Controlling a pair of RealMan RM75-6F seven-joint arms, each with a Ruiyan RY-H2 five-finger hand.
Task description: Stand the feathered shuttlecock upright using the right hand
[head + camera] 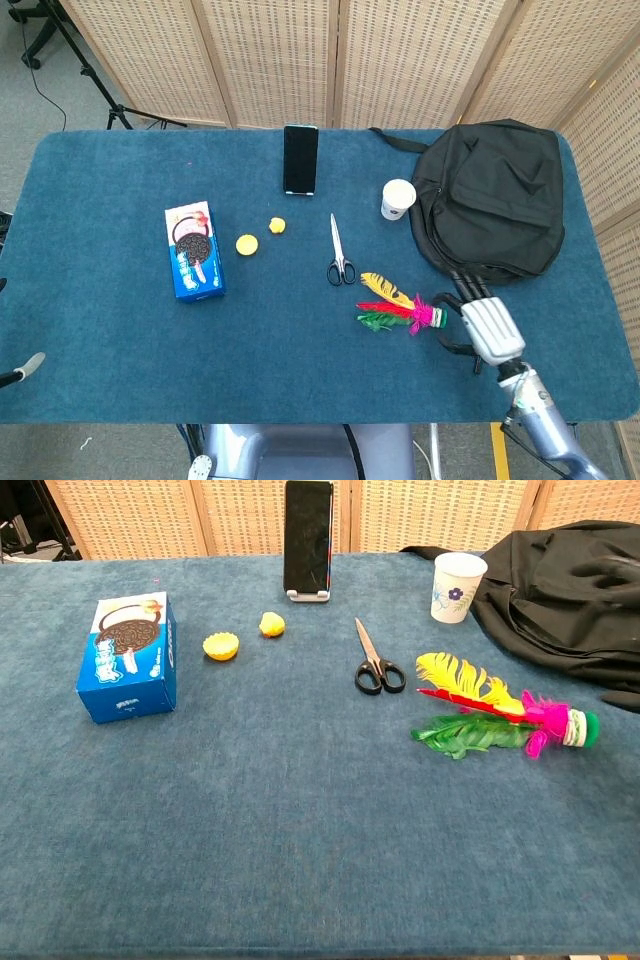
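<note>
At the lower right of the head view the right robot hand (490,328) hovers just beside the base end of the feathered shuttlecock (402,308), fingers apart and holding nothing; of the left robot hand (24,369) only a tip shows at the lower left edge, too little to tell its state. The shuttlecock lies flat on the blue worktop (300,350), right of centre, green base toward the hand and feathers fanning left. The likely trouble is a grasp on the soft feathers instead of the base, bending them or letting the shuttlecock roll away; a tilted release could topple it. The black backpack (492,195) crowds the hand from above. Further up lie the scissors (339,255), paper cup (398,198) and phone (300,159); the cookie box (194,252) sits well apart at left.
</note>
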